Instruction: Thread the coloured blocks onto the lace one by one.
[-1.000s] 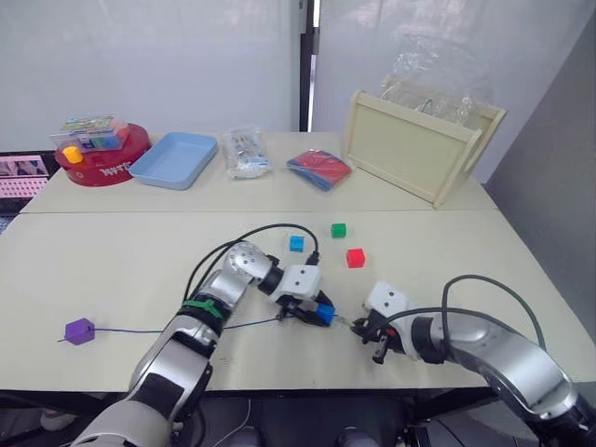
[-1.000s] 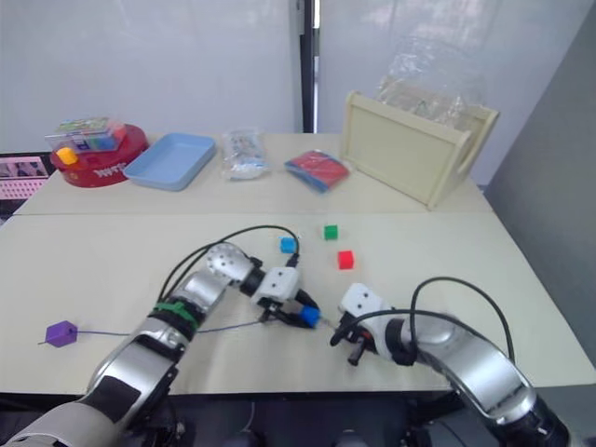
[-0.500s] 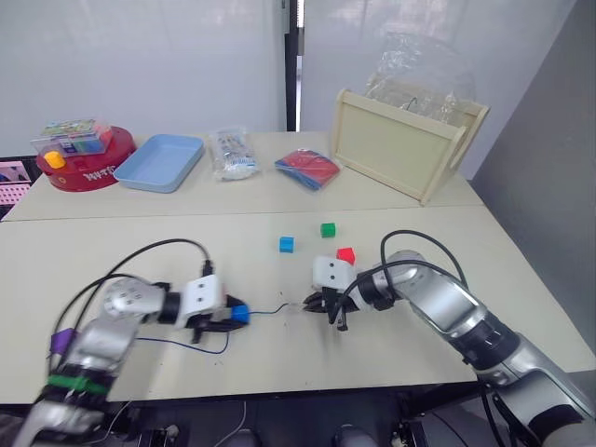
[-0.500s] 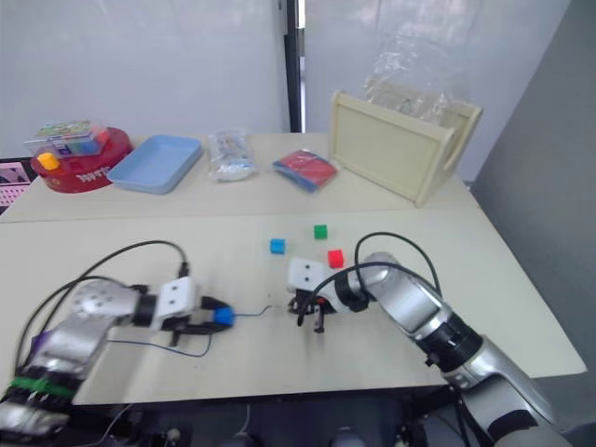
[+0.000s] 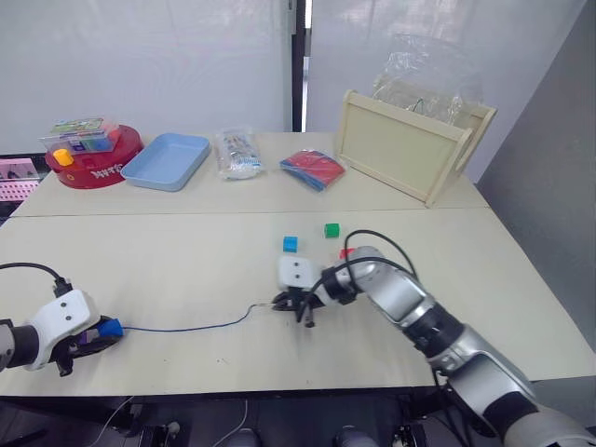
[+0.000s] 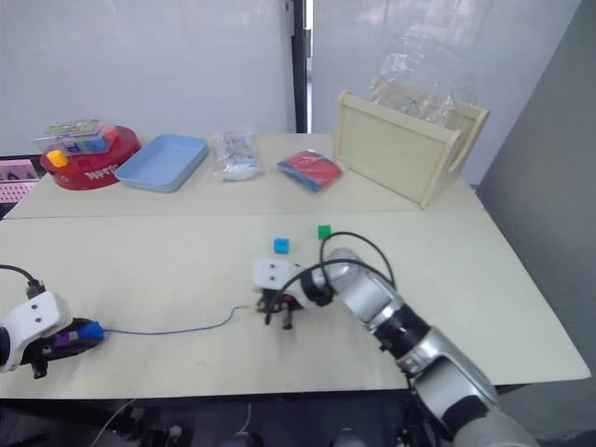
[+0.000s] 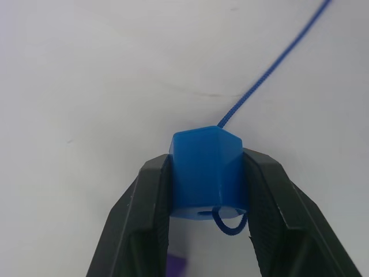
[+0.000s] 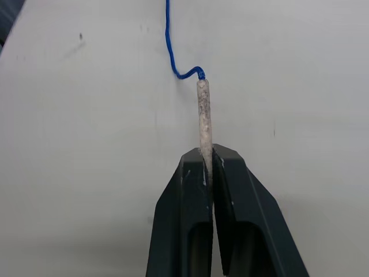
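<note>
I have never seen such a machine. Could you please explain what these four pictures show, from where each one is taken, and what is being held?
This is a humanoid robot with two arms, each ending in two black fingers. The two wide pictures come from a camera on its head, looking down at a pale table. The two close pictures come from cameras on its wrists.

The left gripper squeezes a small blue plastic bead, through which a thin dark-blue lace runs. The right gripper pinches the lace's pale stiff tip.

On the table lie a loose light-blue cube and a green cube. Farther back are a light-blue tray and a round red tin.
</note>
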`<state>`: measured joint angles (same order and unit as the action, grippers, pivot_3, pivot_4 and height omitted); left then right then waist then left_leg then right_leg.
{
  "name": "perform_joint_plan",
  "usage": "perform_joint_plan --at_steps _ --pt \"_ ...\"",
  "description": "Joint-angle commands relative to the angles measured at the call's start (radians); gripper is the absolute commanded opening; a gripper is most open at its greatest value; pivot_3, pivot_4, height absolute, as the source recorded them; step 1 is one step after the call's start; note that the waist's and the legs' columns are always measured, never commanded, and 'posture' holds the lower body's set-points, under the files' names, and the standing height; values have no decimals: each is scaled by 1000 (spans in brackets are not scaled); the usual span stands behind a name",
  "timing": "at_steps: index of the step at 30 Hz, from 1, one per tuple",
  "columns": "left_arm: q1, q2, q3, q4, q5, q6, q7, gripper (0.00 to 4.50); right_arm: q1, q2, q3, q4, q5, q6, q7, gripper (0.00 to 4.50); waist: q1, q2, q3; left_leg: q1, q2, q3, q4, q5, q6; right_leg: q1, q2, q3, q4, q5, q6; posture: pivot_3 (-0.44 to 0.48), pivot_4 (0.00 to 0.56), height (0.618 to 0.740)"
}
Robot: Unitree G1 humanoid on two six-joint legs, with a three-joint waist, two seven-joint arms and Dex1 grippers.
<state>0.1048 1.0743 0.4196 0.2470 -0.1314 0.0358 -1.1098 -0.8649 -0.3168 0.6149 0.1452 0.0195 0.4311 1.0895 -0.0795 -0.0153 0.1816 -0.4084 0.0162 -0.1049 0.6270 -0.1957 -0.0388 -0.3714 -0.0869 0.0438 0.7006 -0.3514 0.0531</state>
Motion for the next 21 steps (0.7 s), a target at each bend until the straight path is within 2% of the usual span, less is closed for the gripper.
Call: perform_joint_plan --at_steps 1,2,7,9,12,16,18,21 --pt "10 26 41 45 14 -46 32 1783 -8 3 -22 5 -23 -19 -8 0 6 0 0 0 0 0 0 0 0 0 0 0 0 0 0 0 150 740" --pt "6 20 42 44 0 -45 31 2306 -6 4 -26 5 -26 -17 -11 0 8 0 0 0 -1 0 0 0 0 0 -1 0 0 0 0 0 150 740" --pt "-25 15 38 35 -19 -45 48 3882 -1 5 -33 1 -34 -9 -13 0 10 0 0 0 0 1 -1 0 0 -1 -1 -1 0 0 0 0 150 740" --pt "-35 34 28 4 -33 -40 11 4473 2 6 -38 -9 -34 5 -17 0 10 0 0 0 0 1 -1 0 0 -1 -1 -1 0 0 0 0 150 740" --pt "-71 34 33 -94 -139 -30 -83 4473 12 12 -45 -30 -32 34 -28 0 10 0 0 -1 0 1 -1 0 0 -1 -1 -1 0 0 0 0 150 740" --pt "-154 -2 17 -206 -271 80 -108 4473 23 13 -49 -59 -30 66 -31 0 11 0 0 -2 0 0 0 0 0 -1 -1 -1 -1 0 0 0 150 740" --pt "-187 -37 -59 -286 -327 142 -132 4473 28 8 -54 -77 -27 83 -28 0 10 0 0 -2 -1 1 0 0 0 -1 -1 -1 -1 0 0 0 150 740" --pt "-226 -66 -173 -324 -326 183 -173 4473 31 1 -51 -98 -26 105 -17 0 7 0 0 -1 -1 1 0 0 0 -1 -1 -1 0 0 0 0 150 740"
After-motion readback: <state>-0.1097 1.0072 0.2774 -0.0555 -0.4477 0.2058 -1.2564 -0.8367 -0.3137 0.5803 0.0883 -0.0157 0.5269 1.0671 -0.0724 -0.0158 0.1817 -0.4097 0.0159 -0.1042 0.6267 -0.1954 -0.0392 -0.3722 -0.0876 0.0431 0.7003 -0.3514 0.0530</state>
